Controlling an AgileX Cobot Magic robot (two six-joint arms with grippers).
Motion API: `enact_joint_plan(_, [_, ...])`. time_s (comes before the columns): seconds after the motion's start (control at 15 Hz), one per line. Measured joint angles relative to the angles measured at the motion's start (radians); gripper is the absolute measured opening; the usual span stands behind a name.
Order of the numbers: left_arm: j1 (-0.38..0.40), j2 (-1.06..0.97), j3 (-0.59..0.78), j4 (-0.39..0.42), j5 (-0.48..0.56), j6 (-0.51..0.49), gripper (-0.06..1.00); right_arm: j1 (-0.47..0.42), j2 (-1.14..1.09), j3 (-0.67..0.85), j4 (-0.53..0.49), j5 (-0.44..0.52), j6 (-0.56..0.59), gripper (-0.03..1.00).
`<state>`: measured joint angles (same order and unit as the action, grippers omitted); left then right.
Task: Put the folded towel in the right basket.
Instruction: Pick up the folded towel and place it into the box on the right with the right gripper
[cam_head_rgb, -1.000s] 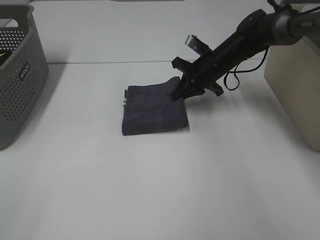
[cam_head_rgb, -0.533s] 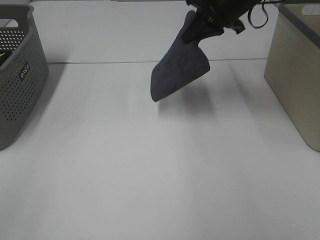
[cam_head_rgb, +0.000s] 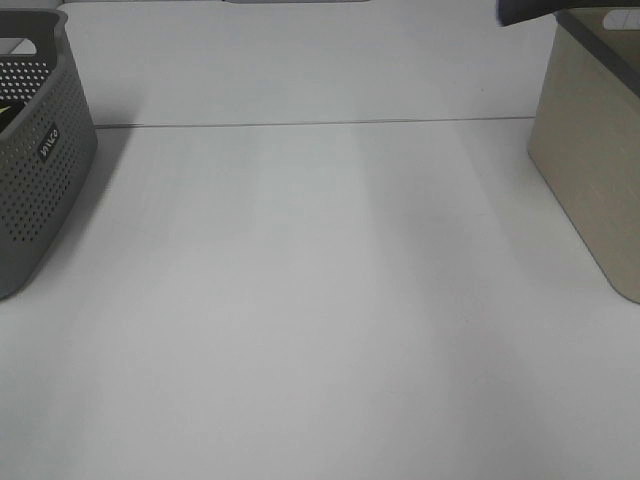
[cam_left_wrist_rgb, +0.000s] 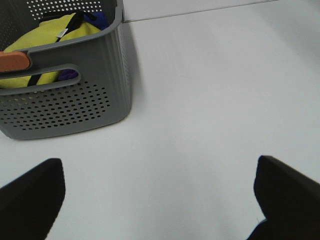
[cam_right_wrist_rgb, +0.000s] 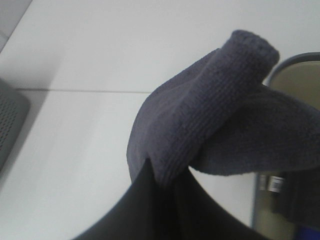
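**Over the table's right side: towel aloft, basket waiting**

Across the high view, the white table (cam_head_rgb: 320, 300) lies smooth and matte, with no cloth on it. At its right edge stands the right basket (cam_head_rgb: 590, 170), a beige, plain-walled tub with a dark rim. At the left edge sits the grey basket (cam_head_rgb: 45, 170), hard plastic punched with rows of small holes. The left wrist view shows yellow and blue fabric (cam_left_wrist_rgb: 55, 30) heaped inside it. A dark sliver (cam_head_rgb: 525, 10) shows at the top edge beside the right basket; whether it is arm or cloth cannot be told.

The folded towel (cam_right_wrist_rgb: 210, 115) is off the table and appears only in the right wrist view. It is a smooth, slate-grey cloth hanging in soft folds. Behind it curves the rim of the right basket, so the towel hangs close by that basket, though I cannot tell whether it is over the opening.

The lift looks done and the carry nearly so. What remains is to bring the towel over the opening and let go.

The right gripper (cam_right_wrist_rgb: 167, 192) pinches a fold of the towel, jaws closed tight on the cloth. The left gripper (cam_left_wrist_rgb: 160, 200) holds nothing, its dark fingers spread wide above bare table. Smallest of all, a white label (cam_right_wrist_rgb: 272, 184) hangs at the towel's edge.
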<state>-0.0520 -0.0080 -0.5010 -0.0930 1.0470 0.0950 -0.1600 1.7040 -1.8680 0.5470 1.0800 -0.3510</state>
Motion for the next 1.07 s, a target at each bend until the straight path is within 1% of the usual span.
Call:
enact_joint_plan(0.13, [0.000, 0.000, 0.000, 0.000, 0.000, 0.000, 0.98, -0.124, -0.022, -0.001, -0.021, 0.008, 0.001, 0.04])
enact_joint_plan(0.27, [0.000, 0.000, 0.000, 0.000, 0.000, 0.000, 0.98, -0.206, -0.012, -0.001, -0.051, 0.014, 0.004, 0.04])
enact_joint_plan(0.33, [0.000, 0.000, 0.000, 0.000, 0.000, 0.000, 0.98, -0.227, 0.000, -0.001, -0.059, 0.014, 0.019, 0.04])
enact_joint_plan(0.53, [0.000, 0.000, 0.000, 0.000, 0.000, 0.000, 0.98, -0.236, 0.079, -0.001, -0.124, 0.024, 0.049, 0.04])
enact_joint_plan(0.8, [0.000, 0.000, 0.000, 0.000, 0.000, 0.000, 0.98, -0.236, 0.209, -0.001, -0.166, 0.073, 0.053, 0.04])
enact_joint_plan(0.93, [0.000, 0.000, 0.000, 0.000, 0.000, 0.000, 0.98, -0.210, 0.281, -0.001, -0.204, 0.093, 0.054, 0.21])
enact_joint_plan(1.07, [0.000, 0.000, 0.000, 0.000, 0.000, 0.000, 0.98, -0.181, 0.293, -0.001, -0.232, 0.093, 0.065, 0.45])
